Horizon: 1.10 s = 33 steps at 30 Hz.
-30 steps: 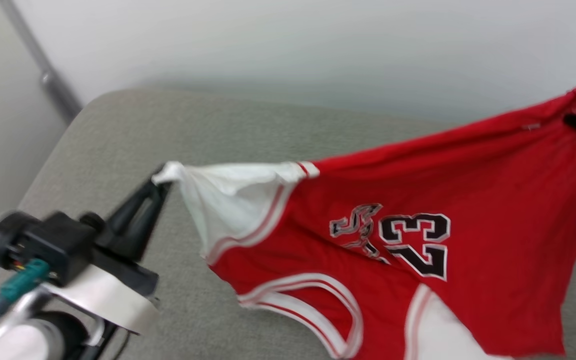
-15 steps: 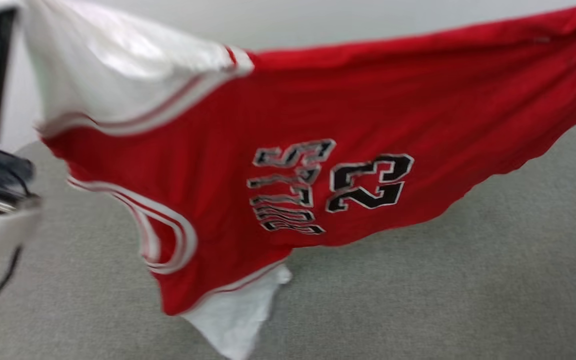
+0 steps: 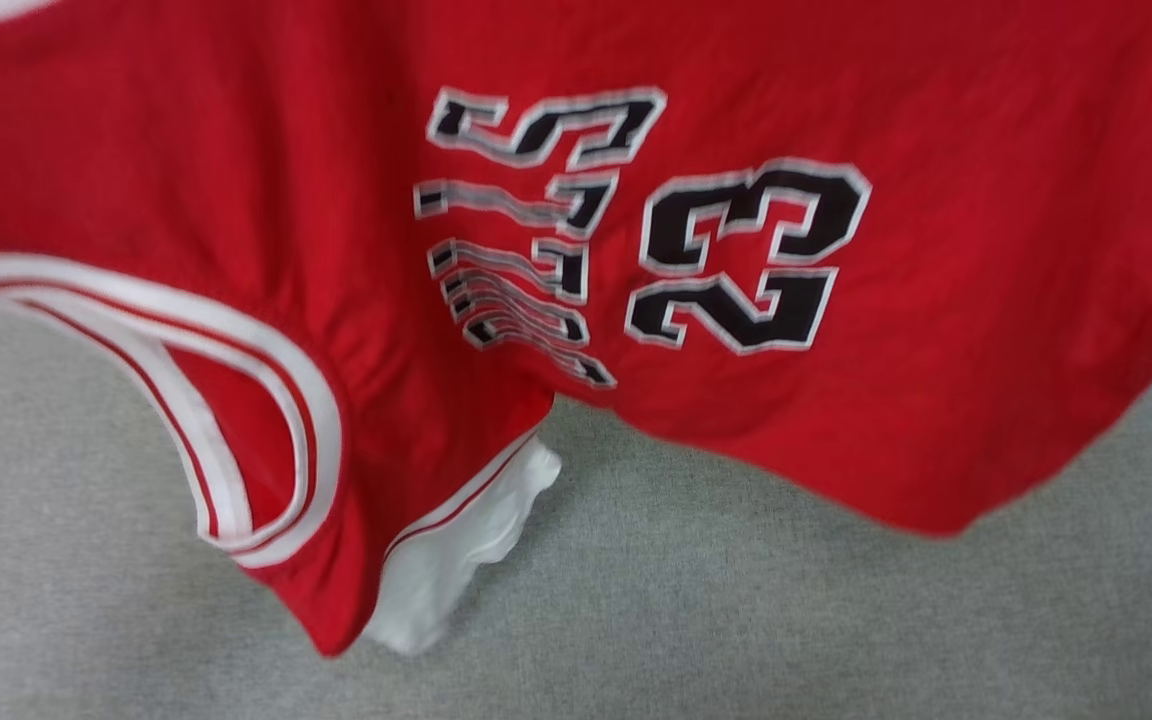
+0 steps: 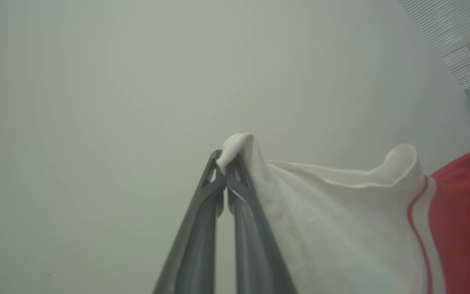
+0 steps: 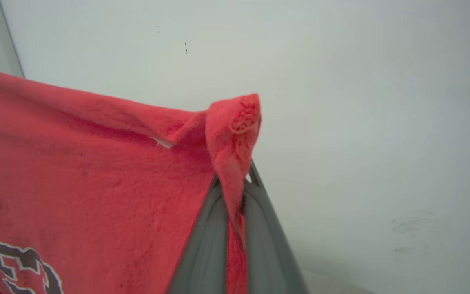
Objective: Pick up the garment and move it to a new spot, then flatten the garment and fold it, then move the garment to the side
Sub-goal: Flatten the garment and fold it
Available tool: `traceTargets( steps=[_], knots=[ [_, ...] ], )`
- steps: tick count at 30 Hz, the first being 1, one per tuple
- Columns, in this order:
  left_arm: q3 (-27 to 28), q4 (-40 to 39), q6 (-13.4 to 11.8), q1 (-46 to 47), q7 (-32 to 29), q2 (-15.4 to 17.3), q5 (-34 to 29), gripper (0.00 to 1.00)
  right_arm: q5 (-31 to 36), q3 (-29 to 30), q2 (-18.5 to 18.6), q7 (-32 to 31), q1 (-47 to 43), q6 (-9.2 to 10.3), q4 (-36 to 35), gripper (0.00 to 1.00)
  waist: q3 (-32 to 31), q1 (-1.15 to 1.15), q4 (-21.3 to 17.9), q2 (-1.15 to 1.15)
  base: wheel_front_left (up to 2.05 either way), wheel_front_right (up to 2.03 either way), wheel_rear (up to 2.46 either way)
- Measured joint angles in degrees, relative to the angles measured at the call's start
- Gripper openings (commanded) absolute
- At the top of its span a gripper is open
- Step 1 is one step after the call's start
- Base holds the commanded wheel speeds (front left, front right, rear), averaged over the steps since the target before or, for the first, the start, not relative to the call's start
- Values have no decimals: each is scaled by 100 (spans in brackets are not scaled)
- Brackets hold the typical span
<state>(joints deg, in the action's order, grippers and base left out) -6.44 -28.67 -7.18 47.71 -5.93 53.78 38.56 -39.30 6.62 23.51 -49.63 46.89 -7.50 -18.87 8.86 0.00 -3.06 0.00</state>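
The red T-shirt [image 3: 936,330] hangs spread in the air above the grey fabric surface [image 3: 836,620], with its black "23" print turned sideways. The left tool [image 4: 225,164] is clenched on the tip of a white sleeve [image 4: 341,212] — the right tool [image 5: 237,185] is clamped on a red corner of the cloth.
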Motion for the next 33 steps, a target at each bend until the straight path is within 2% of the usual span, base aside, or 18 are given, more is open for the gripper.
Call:
traceTargets(
  steps=[8, 13, 19, 23, 27, 33],
  knots=[
    [-435, 1058, 515, 1699, 98, -290, -43, 0, 526, -264, 46, 789, 1061, 0, 702, 0, 830, 0, -80, 0, 0, 0, 0],
    [-873, 2079, 803, 2835, 344, -829, -299, 0, 835, -589, 179, 1245, 1892, 0, 1344, 0, 1387, 1, -67, 0, 0, 0, 0],
    [-1031, 3472, 929, 4163, 692, -1454, -412, 0, 1225, -913, 178, 1975, 2869, -1, 2290, 0, 2022, 1, 19, 0, 0, 0, 0],
    [-998, 4219, 967, 4953, 1112, -1704, -527, 0, 1382, -1002, 26, 2492, 3450, -3, 2919, 0, 2429, 2, 96, 0, 0, 0, 0],
    [-1154, 4857, 1092, 5237, 1464, -1897, -648, 0, 1618, -1152, -60, 3023, 3761, -3, 3429, 0, 2798, 2, 195, 0, 0, 0, 0],
    [-1449, 5428, 1259, 5061, 1852, -2091, -762, 0, 1677, -1368, -166, 3616, 3653, -2, 4058, 0, 3115, 2, 437, 0, 0, 0, 0]
  ],
)
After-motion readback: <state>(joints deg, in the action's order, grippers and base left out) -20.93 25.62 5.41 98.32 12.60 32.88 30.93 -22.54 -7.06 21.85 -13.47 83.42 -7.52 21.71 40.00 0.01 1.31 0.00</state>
